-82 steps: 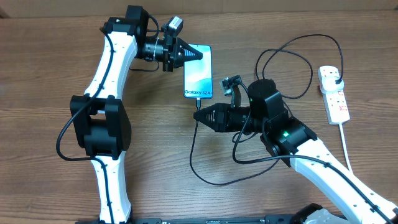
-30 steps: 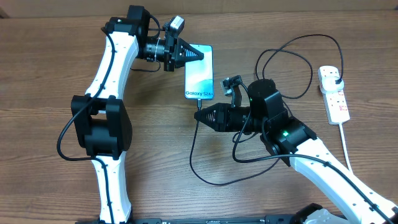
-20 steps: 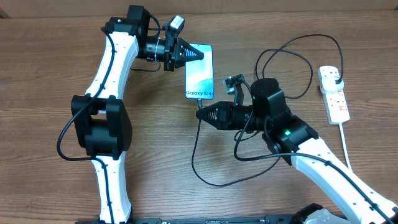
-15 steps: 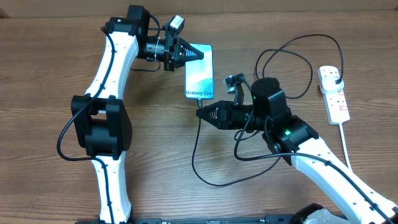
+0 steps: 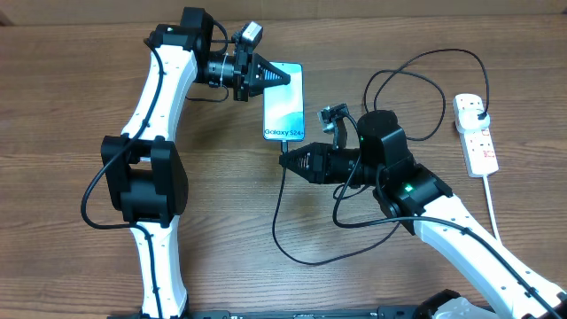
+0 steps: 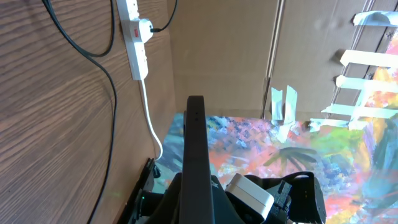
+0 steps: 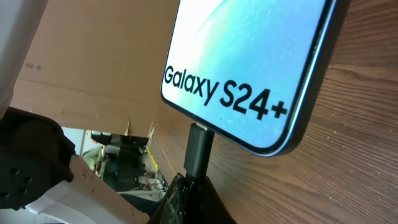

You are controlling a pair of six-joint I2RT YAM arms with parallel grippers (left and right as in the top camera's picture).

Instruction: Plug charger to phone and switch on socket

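Your left gripper (image 5: 285,79) has its fingers pressed together with the phone between them. From above, their tips sit over the top end of the phone (image 5: 285,111). The phone is held above the table (image 5: 62,106), screen up and lit, stretching from those tips toward your right gripper (image 5: 283,160). That gripper's fingers (image 7: 186,199) are clamped on the charger (image 5: 274,221) just behind its connector tip (image 7: 199,148). The tip sits in the phone's lower edge, straight ahead of the fingers. The cable loops away behind them across the wood. Well to the right of both grippers lies the socket (image 5: 478,142), with the white plug (image 5: 478,110) in its far end.
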